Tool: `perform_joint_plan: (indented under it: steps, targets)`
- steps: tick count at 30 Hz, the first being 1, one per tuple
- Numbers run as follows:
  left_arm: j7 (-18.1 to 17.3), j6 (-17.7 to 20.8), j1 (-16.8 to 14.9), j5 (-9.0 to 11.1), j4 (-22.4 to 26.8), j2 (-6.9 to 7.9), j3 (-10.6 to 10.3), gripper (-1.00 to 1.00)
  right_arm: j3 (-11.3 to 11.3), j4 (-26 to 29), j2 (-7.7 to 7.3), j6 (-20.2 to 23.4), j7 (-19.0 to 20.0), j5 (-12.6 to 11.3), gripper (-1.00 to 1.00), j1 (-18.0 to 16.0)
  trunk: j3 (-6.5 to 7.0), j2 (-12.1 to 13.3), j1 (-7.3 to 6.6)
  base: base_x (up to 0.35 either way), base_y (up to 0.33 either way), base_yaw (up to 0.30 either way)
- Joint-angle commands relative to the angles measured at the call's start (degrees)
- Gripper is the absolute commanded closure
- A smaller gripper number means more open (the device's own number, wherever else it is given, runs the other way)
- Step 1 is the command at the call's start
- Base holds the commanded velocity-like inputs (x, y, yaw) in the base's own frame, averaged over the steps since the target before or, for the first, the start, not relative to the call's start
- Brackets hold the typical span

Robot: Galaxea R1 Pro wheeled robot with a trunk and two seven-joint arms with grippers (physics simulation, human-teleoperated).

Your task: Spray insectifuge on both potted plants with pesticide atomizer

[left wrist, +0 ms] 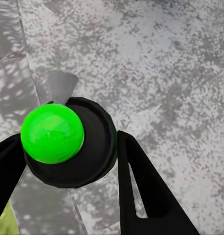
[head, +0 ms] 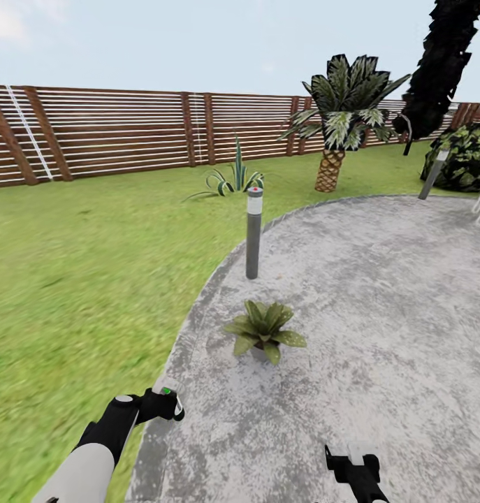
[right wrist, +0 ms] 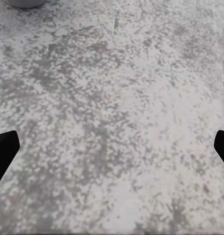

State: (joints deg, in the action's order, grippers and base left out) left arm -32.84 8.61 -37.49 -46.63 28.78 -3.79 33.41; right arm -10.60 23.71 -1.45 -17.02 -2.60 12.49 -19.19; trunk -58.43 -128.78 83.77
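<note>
One potted plant (head: 264,332), a low rosette of pointed green leaves, stands on the grey stone patio (head: 379,293) near its left edge. My left gripper (head: 166,403) hovers low over the patio rim, short of the plant and to its left. It is shut on the pesticide atomizer (head: 168,388), whose pale and green top shows above the fingers. In the left wrist view the atomizer (left wrist: 53,132) appears end-on as a bright green cap on a dark round body between the black fingers (left wrist: 141,181). My right gripper (head: 351,462) is open over bare stone (right wrist: 112,122).
A grey bollard lamp (head: 253,234) with a red dot stands behind the plant at the patio edge; another bollard (head: 433,175) is far right. Lawn (head: 86,279) lies left, with a spiky plant (head: 234,178), palm (head: 337,133), shrub (head: 467,157) and slatted fence (head: 128,133) beyond.
</note>
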Motion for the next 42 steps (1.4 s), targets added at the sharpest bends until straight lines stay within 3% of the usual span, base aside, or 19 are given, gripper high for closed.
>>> perform_joint_plan:
  steps: [1,12,21,32,34,39,42]
  targets:
    - [-0.47,0.36,-0.03,-0.13,0.14,-0.08,0.45,1.00,-0.29,-0.06,0.04,-0.21,-0.12,0.60,-1.00,-0.05,-0.05,-0.02,0.00,0.073,0.286,-0.298]
    - [-0.47,0.44,-0.03,-0.13,0.14,-0.08,0.49,1.00,-0.29,-0.07,0.04,-0.21,-0.12,0.60,-1.00,-0.05,-0.05,-0.02,0.00,0.046,0.286,-0.298]
    - [-0.47,0.44,-0.03,-0.13,0.14,-0.08,0.51,1.00,-0.29,-0.07,0.12,-0.21,-0.12,0.60,-1.00,-0.05,-0.05,-0.02,0.00,0.235,0.026,-0.292]
    - [-0.54,1.05,-0.21,-0.18,0.30,0.01,0.08,1.00,-0.23,-1.23,0.21,-0.16,-0.24,0.95,-1.00,-0.10,-0.05,-0.02,0.00,0.165,0.000,-0.027]
    - [-0.59,2.61,-0.58,-0.19,0.28,-0.04,-0.89,1.00,-0.16,-1.31,0.20,-0.18,-0.28,1.01,-1.00,-0.11,-0.05,-0.02,0.00,0.004,0.000,0.000]
    - [-0.72,14.56,-1.21,0.10,0.80,-0.47,-7.49,1.00,-0.19,-1.61,0.13,-0.14,-0.33,1.11,-1.00,-0.10,-0.05,-0.02,0.00,0.001,0.000,0.000]
    - [-0.74,19.60,-2.23,0.13,0.97,-1.15,-8.52,1.00,-0.24,-1.44,0.05,-0.17,-0.35,1.17,-1.00,-0.10,-0.05,-0.02,0.00,0.000,0.000,0.000]
